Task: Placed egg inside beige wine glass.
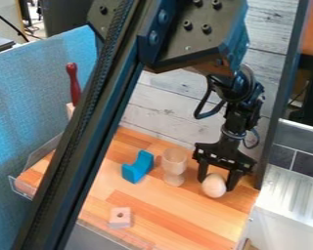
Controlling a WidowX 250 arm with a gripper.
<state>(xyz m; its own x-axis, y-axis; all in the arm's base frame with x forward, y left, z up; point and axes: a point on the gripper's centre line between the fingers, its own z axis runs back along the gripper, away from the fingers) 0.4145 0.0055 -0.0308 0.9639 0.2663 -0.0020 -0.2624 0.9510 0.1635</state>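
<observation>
The black gripper [216, 181] hangs low over the right part of the wooden surface, its two fingers open and spread on either side of the egg. Pale and tan, the egg [214, 186] rests on the wood between the fingertips. Whether the fingers touch it, I cannot tell. Left of the gripper, the beige wine glass [174, 165] stands upright on its base, apart from the egg.
A blue curved block [138, 167] lies just left of the glass. Nearer the front edge is a small pinkish block with a hole [120, 218]. A grey wooden wall [166, 105] rises behind; a white ridged surface [293, 195] lies at right.
</observation>
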